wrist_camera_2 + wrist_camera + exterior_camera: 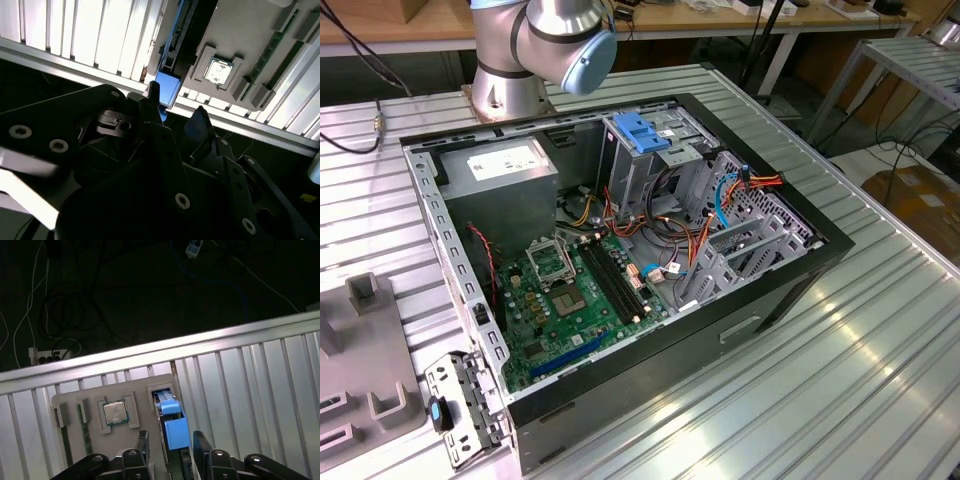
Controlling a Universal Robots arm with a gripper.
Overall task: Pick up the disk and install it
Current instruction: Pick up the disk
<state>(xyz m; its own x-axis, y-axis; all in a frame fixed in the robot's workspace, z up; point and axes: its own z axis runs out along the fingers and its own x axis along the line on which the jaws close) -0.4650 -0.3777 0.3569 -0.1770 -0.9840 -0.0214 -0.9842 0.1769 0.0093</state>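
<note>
While agape, pincer (171, 436) near disk (176, 430).

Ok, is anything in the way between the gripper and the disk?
Nothing visible. In the first wrist view the open gripper faces the disk, standing in a slot of the grey tray, its blue edge in line with the gap between the fingers. The chip sits apart in its own pocket.
</note>
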